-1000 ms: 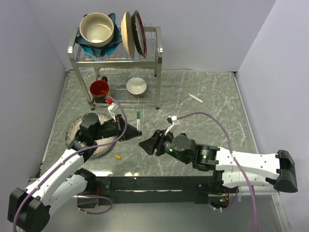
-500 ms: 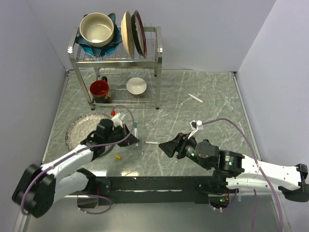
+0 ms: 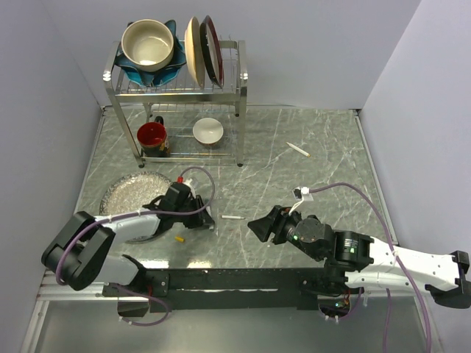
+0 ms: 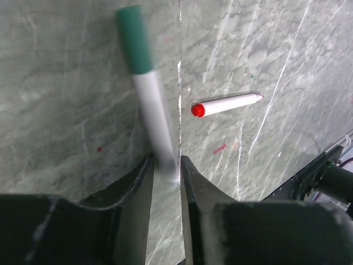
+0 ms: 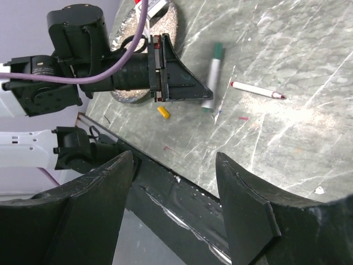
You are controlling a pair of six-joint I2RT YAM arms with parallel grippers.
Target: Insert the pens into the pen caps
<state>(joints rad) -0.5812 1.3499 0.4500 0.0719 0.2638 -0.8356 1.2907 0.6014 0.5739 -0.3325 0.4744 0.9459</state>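
While the left gripper point(image 4: 165, 161) lets go of the green-capped pen point(image 4: 150, 105), likely light and slick, the right gripper point(image 5: 175, 158) gapes empty.

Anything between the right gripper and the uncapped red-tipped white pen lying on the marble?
Nothing visible. The red-tipped white pen lies on bare marble tabletop just ahead of the open right gripper. The left gripper, opening around the green-capped white pen, sits beyond it, on the far side.
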